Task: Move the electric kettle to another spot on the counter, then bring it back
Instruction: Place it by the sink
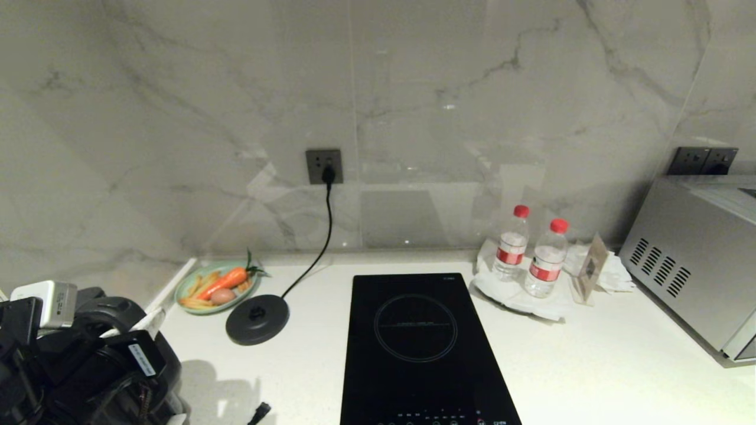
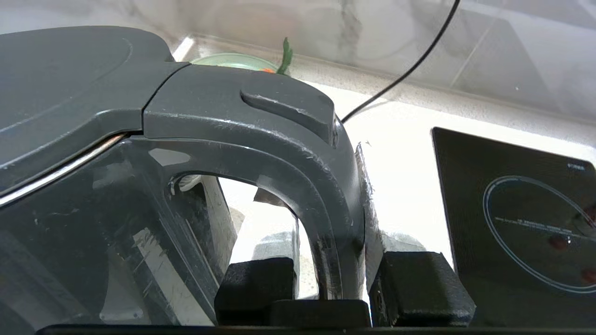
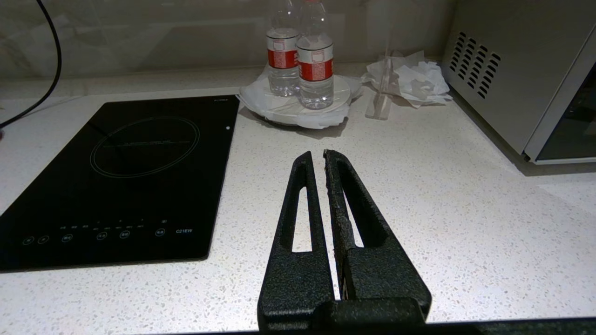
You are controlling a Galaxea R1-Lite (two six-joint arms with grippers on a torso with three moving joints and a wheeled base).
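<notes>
The glossy black electric kettle (image 2: 93,195), scuffed on its thick loop handle (image 2: 298,153), is being held by the left gripper (image 2: 342,284), whose narrowly parted rough black fingers (image 2: 419,284) are being pressed against both sides of the handle. The kettle is being kept at the counter's (image 1: 590,366) front left corner, well apart from its round base disc (image 1: 257,319). Speckled white worktop is being left bare right of the black glass hob (image 1: 422,348), where the right gripper (image 3: 319,160) is being held closed on nothing.

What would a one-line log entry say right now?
left gripper: shut on electric kettle handle | kettle: off base disc | right gripper: shut, idle above counter
</notes>
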